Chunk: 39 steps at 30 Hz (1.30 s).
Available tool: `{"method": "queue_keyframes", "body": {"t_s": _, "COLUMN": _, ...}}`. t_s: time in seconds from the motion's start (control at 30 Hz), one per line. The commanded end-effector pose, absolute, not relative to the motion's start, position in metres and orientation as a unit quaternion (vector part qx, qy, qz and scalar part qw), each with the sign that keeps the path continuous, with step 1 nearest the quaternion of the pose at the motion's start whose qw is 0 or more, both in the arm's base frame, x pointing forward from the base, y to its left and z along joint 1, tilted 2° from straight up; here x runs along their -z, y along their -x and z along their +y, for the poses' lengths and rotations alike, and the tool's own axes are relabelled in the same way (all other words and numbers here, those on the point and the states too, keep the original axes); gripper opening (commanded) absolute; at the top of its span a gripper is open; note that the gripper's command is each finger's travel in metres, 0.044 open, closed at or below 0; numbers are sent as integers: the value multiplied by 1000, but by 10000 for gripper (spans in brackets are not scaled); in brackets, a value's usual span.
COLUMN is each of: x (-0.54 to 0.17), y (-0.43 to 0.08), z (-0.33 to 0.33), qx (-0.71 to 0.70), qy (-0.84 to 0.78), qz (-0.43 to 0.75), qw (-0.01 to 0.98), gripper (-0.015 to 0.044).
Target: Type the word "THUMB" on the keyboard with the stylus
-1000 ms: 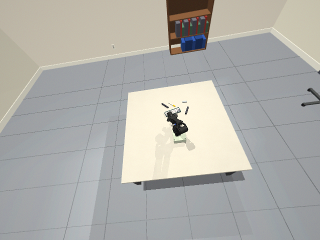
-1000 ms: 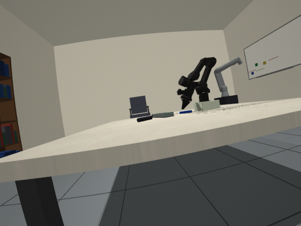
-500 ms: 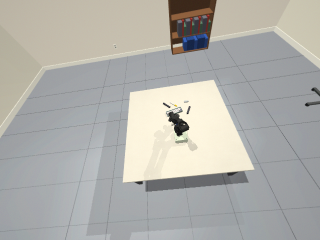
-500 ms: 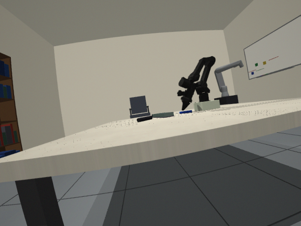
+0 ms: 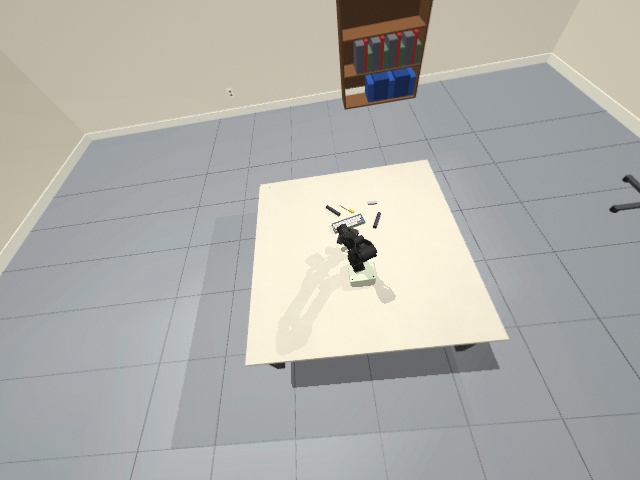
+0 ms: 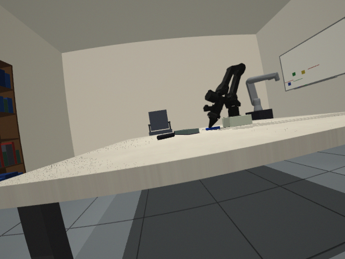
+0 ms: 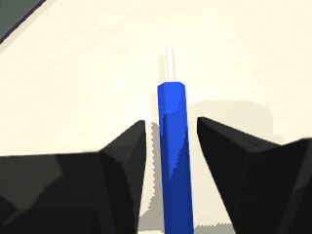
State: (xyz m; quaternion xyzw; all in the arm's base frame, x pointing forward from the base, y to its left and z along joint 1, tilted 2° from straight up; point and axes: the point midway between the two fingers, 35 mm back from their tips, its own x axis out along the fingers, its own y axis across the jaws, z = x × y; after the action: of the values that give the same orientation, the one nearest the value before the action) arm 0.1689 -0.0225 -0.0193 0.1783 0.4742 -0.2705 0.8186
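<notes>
Hand: the black hand (image 6: pixel 211 125) (image 7: pixel 171 126) is held partly open, pointed down at the table, with nothing gripped; a gap is left on each side of the stylus in the wrist view.
Stylus: the blue stylus (image 6: pixel 212 128) (image 7: pixel 175 146) is laid flat on the table between the parted fingertips, its pale thin tip pointed toward the top of the wrist view.
Arm: the black arm (image 5: pixel 362 251) (image 6: pixel 236 83) is bent over and mounted on a pale green base block (image 5: pixel 362 282) (image 6: pixel 238 121).
Keyboard: the green-edged keyboard (image 5: pixel 354 221) (image 6: pixel 187 131) (image 7: pixel 15 15) is placed near the stylus, partly covered by the arm in the top view; only a corner is caught in the wrist view.
Beyond the keyboard: a dark bar (image 5: pixel 332 210), a yellow-handled tool (image 5: pixel 351 210) and a small grey piece (image 5: pixel 372 203) are spread out; a second dark bar (image 5: pixel 376 220) is set beside the keyboard's end.
Table: all of these are carried by the cream table (image 5: pixel 413 310) (image 6: pixel 167 161) (image 7: pixel 88 78).
Room: a brown bookshelf (image 5: pixel 340 62) is stood against the wall.
</notes>
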Motion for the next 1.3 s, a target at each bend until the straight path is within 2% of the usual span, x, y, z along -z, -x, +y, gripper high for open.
{"method": "queue_keyframes", "body": {"t_s": 0.0, "x": 24, "y": -167, "z": -23, "qx": 275, "qy": -178, "qz": 476, "qw": 817, "gripper": 150}}
{"method": "queue_keyframes", "body": {"t_s": 0.4, "x": 28, "y": -167, "z": -23, "qx": 275, "qy": -178, "qz": 476, "qw": 816, "gripper": 150}}
{"method": "queue_keyframes", "body": {"t_s": 0.57, "x": 26, "y": -168, "z": -22, "qx": 271, "qy": -178, "qz": 476, "qw": 818, "gripper": 19}}
{"method": "queue_keyframes", "body": {"t_s": 0.67, "x": 26, "y": -168, "z": -22, "qx": 271, "qy": -178, "qz": 476, "qw": 818, "gripper": 0}}
{"method": "queue_keyframes", "body": {"t_s": 1.27, "x": -5, "y": -171, "z": -23, "qx": 271, "qy": -177, "qz": 475, "qw": 818, "gripper": 0}}
